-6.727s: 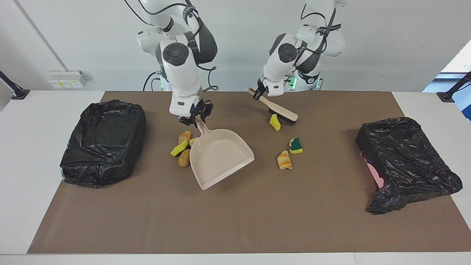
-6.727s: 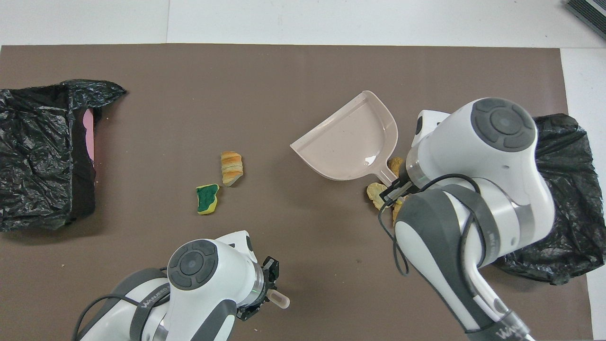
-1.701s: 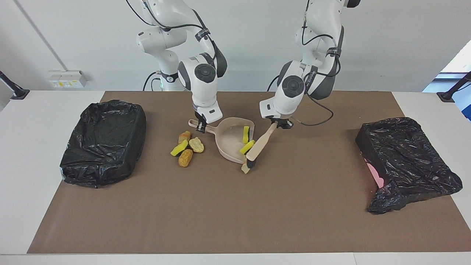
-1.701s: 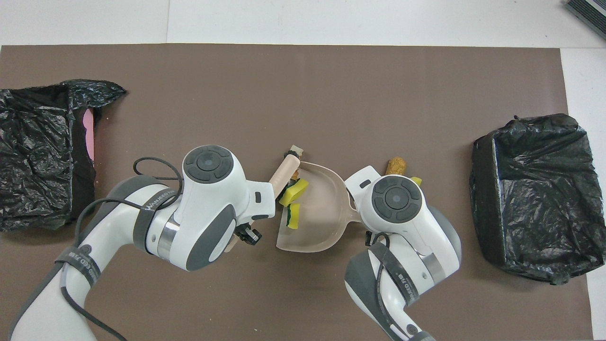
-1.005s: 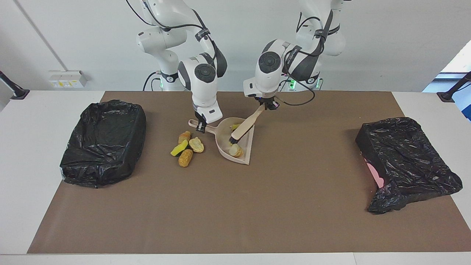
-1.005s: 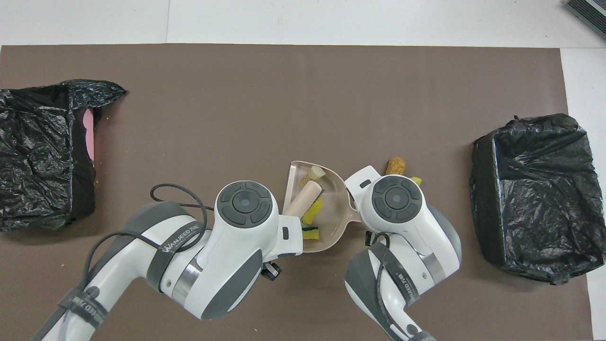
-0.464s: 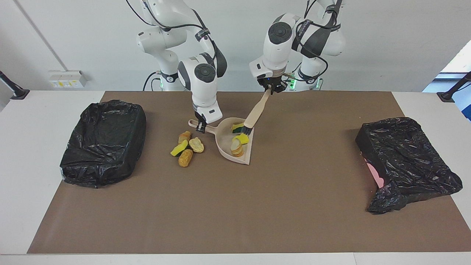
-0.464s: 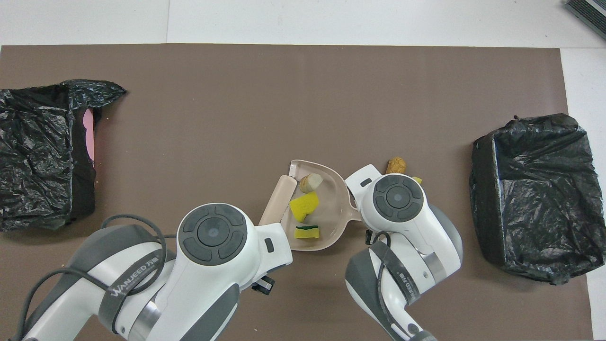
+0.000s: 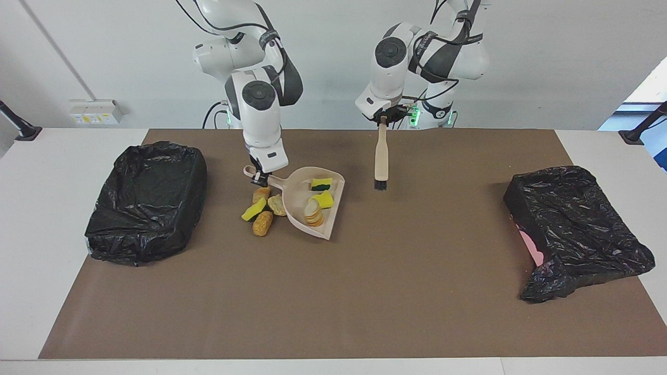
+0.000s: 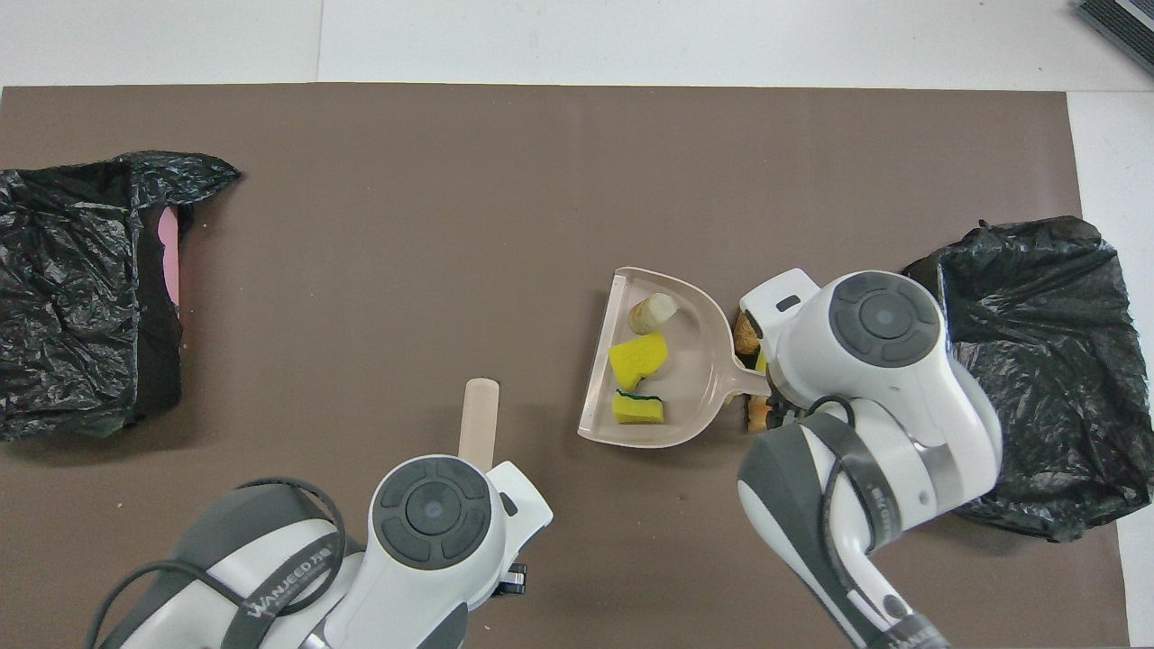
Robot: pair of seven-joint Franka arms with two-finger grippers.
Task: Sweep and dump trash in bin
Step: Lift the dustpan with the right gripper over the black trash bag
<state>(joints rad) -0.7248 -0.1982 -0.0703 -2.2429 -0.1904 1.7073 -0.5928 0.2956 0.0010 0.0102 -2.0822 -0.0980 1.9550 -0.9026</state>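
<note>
left fingers (image 9: pixel 383 119) grip brush (image 9: pixel 381 156) | right fingers (image 9: pixel 259 178) grip dustpan (image 9: pixel 312 200) | brown mat (image 9: pixel 365 291), white wall (image 9: pixel 547 62)

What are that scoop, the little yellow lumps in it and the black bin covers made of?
The dustpan looks like smooth, matte beige plastic, moulded in one piece. The chunks in it seem to be foam or sponge: dull and porous, one with a green scouring layer. The bin liners look like thin plastic film, glossy and crinkled.
</note>
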